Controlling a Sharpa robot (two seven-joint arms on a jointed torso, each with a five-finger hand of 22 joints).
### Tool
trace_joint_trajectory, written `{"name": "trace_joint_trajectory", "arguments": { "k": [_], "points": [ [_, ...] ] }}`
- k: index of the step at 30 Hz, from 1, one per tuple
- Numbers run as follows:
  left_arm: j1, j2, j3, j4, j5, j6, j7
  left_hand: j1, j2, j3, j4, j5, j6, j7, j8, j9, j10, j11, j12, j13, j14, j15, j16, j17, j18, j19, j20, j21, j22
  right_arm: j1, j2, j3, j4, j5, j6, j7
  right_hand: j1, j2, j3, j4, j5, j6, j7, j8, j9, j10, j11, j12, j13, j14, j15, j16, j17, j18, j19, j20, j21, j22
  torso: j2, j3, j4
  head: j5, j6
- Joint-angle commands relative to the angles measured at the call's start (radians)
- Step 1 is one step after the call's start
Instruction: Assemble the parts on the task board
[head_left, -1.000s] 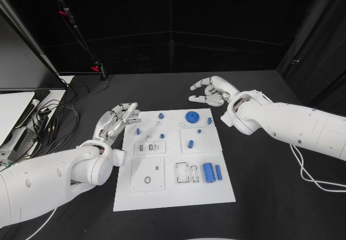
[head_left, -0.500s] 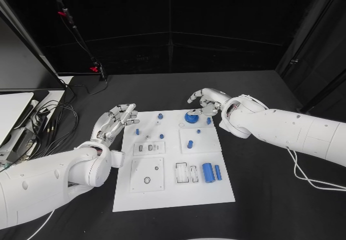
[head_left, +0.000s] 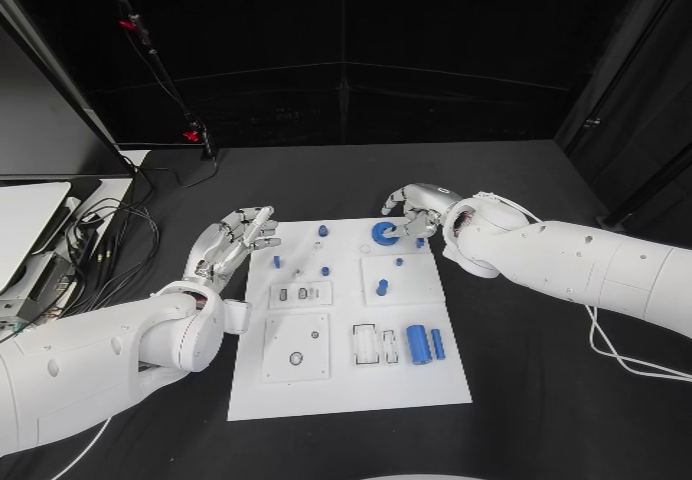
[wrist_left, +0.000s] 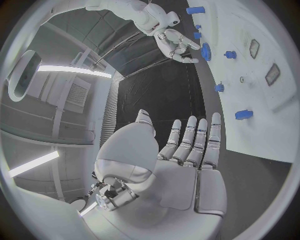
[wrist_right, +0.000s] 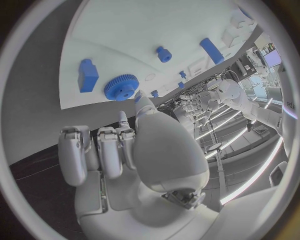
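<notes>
Right hand (head_left: 415, 207) has dropped in from the far right onto the blue gear (head_left: 384, 234) at the board's (head_left: 346, 385) far edge, fingers spread over it, grasp looks imminent. Left hand (head_left: 235, 240) waits open-fingered beside the board's left.

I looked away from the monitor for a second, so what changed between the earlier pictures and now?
The right hand came down and in from beyond the far edge of the white task board, and now hovers at the round blue toothed gear; whether it touches it I cannot tell. It holds nothing. The left hand stayed open beside the board's left edge. The gear and the other small blue parts have not moved.
</notes>
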Motion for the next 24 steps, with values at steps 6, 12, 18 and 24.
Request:
{"name": "trace_joint_trajectory", "arguments": {
  "k": [6, 12, 18, 24],
  "points": [
    [0.001, -0.002, 0.001, 0.003, -0.006, 0.01, 0.158, 0.011, 0.004, 0.008, 0.0, 0.007, 0.002, 0.149, -0.007, 0.0, -0.002, -0.002, -0.003, 0.002, -0.003, 0.006, -0.006, 0.0, 0.008, -0.005, 0.0, 0.007, -0.001, 0.001, 0.004, 0.001, -0.002, -0.038, 0.019, -0.026, 0.005, -0.008, 0.025, -0.002, -0.001, 0.016, -0.005, 0.02, 0.003, 0.104, 0.006, 0.003, 0.263, 0.106, 0.002, 0.002, 0.263, -0.007, 0.106, 0.004, 0.003, 0.263, 0.0, 0.0003, -0.0006, 0.003, -0.004],
    [0.001, -0.002, 0.001, 0.003, -0.006, 0.01, 0.157, 0.011, 0.005, 0.008, 0.0, 0.009, 0.002, 0.149, -0.007, 0.0, -0.002, -0.002, -0.003, 0.002, -0.003, 0.006, -0.006, 0.0, 0.008, -0.005, 0.0, 0.007, -0.001, 0.0, 0.008, 0.001, -0.005, -0.046, 0.025, -0.029, 0.014, -0.013, 0.043, -0.01, -0.003, 0.036, -0.011, 0.031, 0.002, 0.104, 0.002, 0.003, 0.263, 0.106, -0.003, 0.002, 0.263, -0.007, 0.106, 0.001, 0.003, 0.263, 0.0, 0.0004, -0.0009, 0.005, -0.006],
    [0.001, -0.003, 0.001, 0.003, -0.006, 0.01, 0.156, 0.012, 0.006, 0.008, 0.001, 0.011, 0.001, 0.149, -0.007, 0.0, -0.001, -0.002, -0.003, 0.001, -0.004, 0.006, -0.006, 0.0, 0.008, -0.005, 0.0, 0.007, -0.002, -0.001, 0.013, 0.001, -0.008, -0.057, 0.033, -0.029, 0.021, -0.021, 0.058, -0.016, -0.002, 0.053, -0.019, 0.034, 0.0, 0.104, -0.006, 0.003, 0.263, 0.106, -0.01, 0.002, 0.263, -0.007, 0.106, -0.005, 0.003, 0.263, 0.0, 0.0005, -0.0011, 0.006, -0.008],
    [0.001, -0.003, 0.001, 0.002, -0.006, 0.011, 0.156, 0.012, 0.006, 0.008, 0.001, 0.011, 0.001, 0.149, -0.007, 0.0, -0.001, -0.002, -0.003, 0.001, -0.004, 0.006, -0.006, 0.0, 0.008, -0.005, 0.0, 0.007, -0.002, -0.002, 0.018, 0.001, -0.012, -0.063, 0.035, -0.03, 0.021, -0.022, 0.062, -0.016, 0.0, 0.054, -0.021, 0.033, -0.002, 0.104, -0.009, 0.003, 0.263, 0.106, -0.012, 0.002, 0.263, -0.007, 0.106, -0.006, 0.003, 0.263, 0.0, 0.0006, -0.0011, 0.009, -0.009]
  ]
}}
